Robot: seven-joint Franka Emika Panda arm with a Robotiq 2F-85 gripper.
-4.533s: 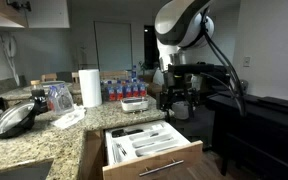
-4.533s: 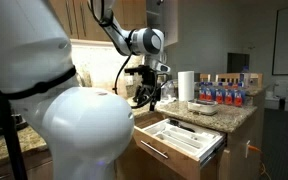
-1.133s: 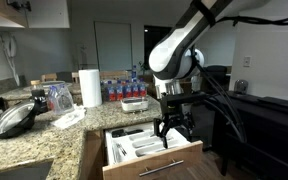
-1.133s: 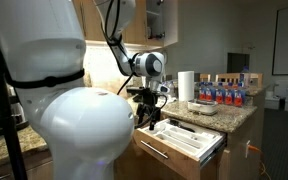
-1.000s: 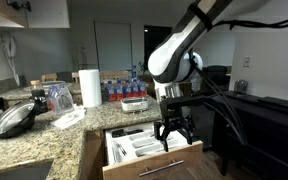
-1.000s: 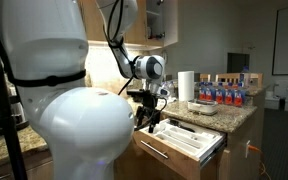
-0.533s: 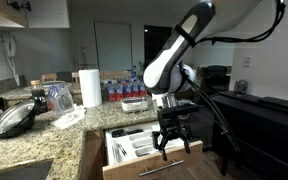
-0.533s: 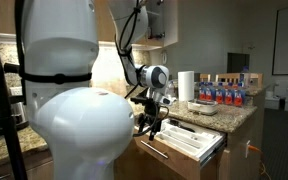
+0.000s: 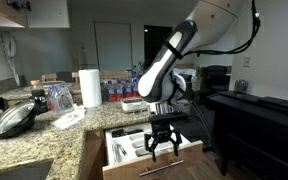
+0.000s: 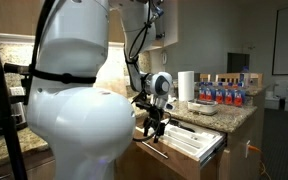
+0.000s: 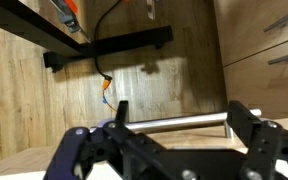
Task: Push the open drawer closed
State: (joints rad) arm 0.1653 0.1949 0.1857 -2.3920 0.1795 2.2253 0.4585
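Speckled granite surface [image 9: 44, 138] runs behind and beside the drawer [image 9: 191, 156], which stands pulled out from under it. Inside the drawer lies a white divider tray [image 9: 122, 152] with some utensils in its compartments, too small to name. The end effector [image 9: 163, 148] hangs at the drawer's front edge, spread wide and holding nothing. In the wrist view the drawer's metal bar handle [image 11: 189, 122] runs across between the fingers [image 11: 256, 135]. Behind the drawer, a paper towel roll [image 9: 90, 87] and water bottles [image 9: 119, 90] stand on the surface.
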